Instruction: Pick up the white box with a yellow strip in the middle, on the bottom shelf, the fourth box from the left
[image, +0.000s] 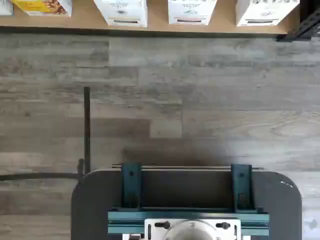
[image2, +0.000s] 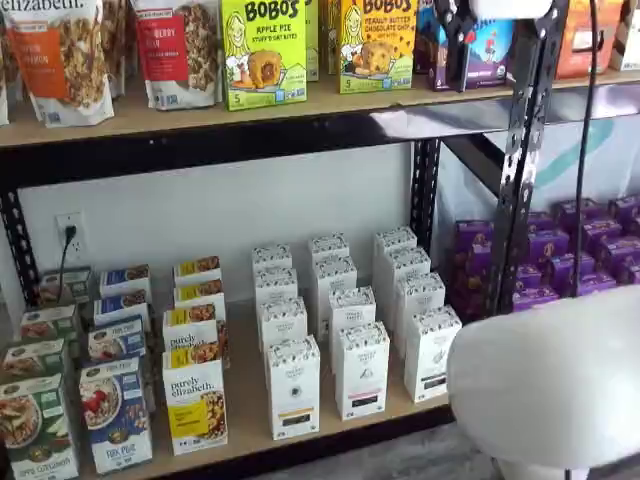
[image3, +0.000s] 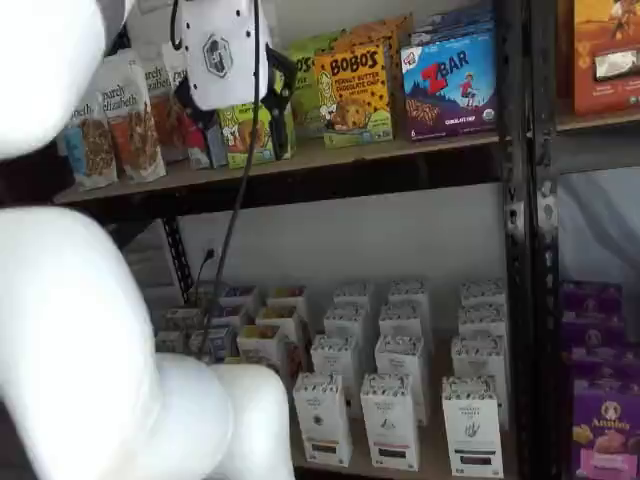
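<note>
White box (image2: 293, 388) frontmost of four in its column on bottom shelf (image2: 245, 395) (hand (image3: 235, 112) unclenched, two fingers apart)

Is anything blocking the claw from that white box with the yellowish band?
Nothing visible. The gripper hangs by the upper shelf; the tall white carton with a yellow-brown band stands frontmost on the bottom wooden shelf.

White box (image2: 293, 387) stands upright (front row) on the bottom shelf (image2: 330, 435).

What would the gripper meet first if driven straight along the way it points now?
Probably the grey wood floor in front of the bottom shelf. The gripper hangs open, fingers down, clear of the boxes. Depth is unclear.
</note>
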